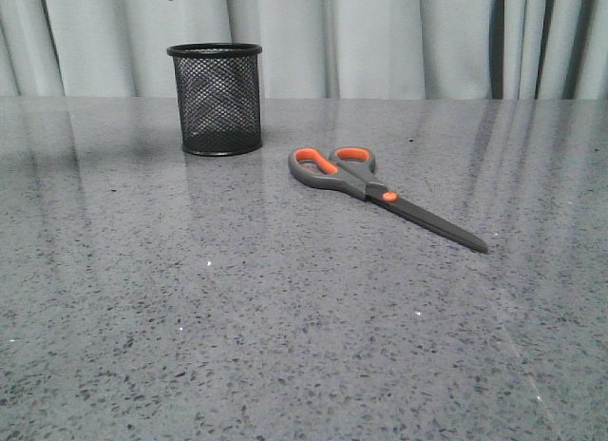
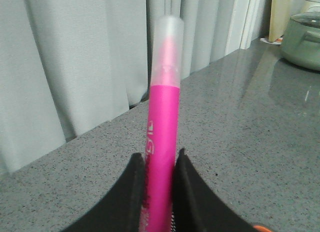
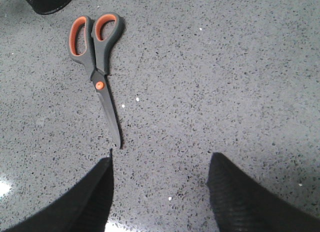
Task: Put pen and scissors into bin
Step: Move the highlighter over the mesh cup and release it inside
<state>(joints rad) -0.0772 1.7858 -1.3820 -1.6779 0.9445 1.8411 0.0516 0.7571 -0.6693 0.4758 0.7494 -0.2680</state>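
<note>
Your left gripper [image 2: 160, 192] pinches the pink pen [image 2: 162, 142] high above the black mesh pencil cup [image 1: 216, 99], so bring its tip over the rim before you release, while your right gripper [image 3: 160, 192] waits spread near the scissors [image 3: 95, 57] lying beside the cup.

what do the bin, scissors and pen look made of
Bin: black wire mesh, probably painted metal; the curtain shows through it. Scissors: matte dark grey blades, likely coated metal, and grey plastic-looking handles with orange loop linings. Pen: glossy magenta plastic with a frosted translucent cap.
</note>
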